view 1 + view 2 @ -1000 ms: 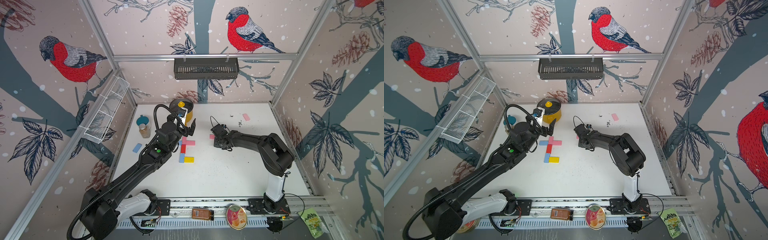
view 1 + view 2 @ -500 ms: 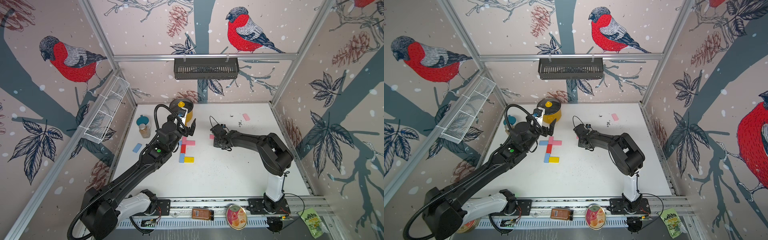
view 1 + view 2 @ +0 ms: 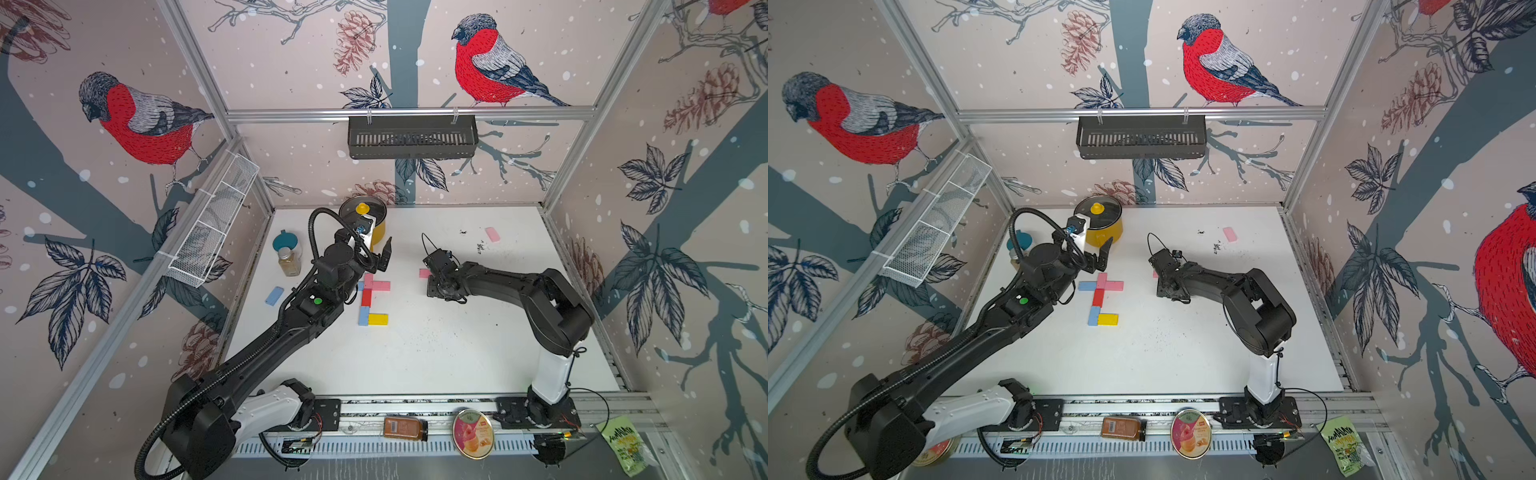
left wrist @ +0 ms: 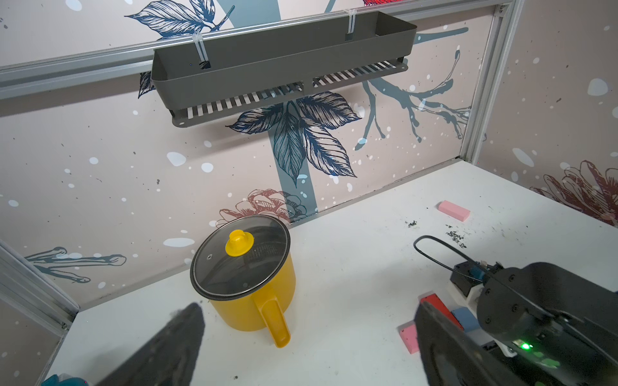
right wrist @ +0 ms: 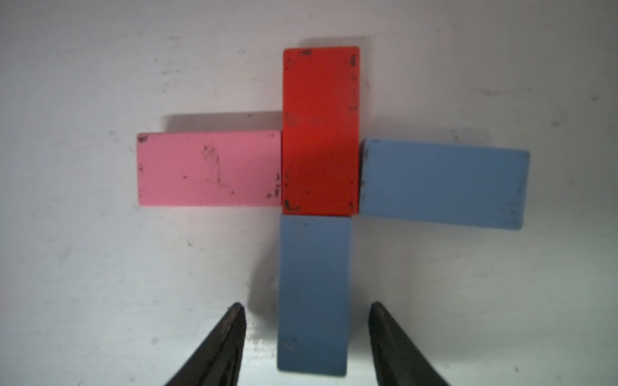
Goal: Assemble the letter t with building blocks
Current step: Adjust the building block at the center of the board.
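Bricks, matte flat rectangles scuffed with dark specks, form a cross under the right arm, nearer the surface's back edge than its front. A pink brick and a blue brick butt the sides of the red brick, and a second blue brick touches its end. Right gripper straddles that last brick, released, with a gap on each side. Nothing has visibly shifted since the earlier frame. The right arm stretches low; the left gripper hangs spread and empty near the yellow pot.
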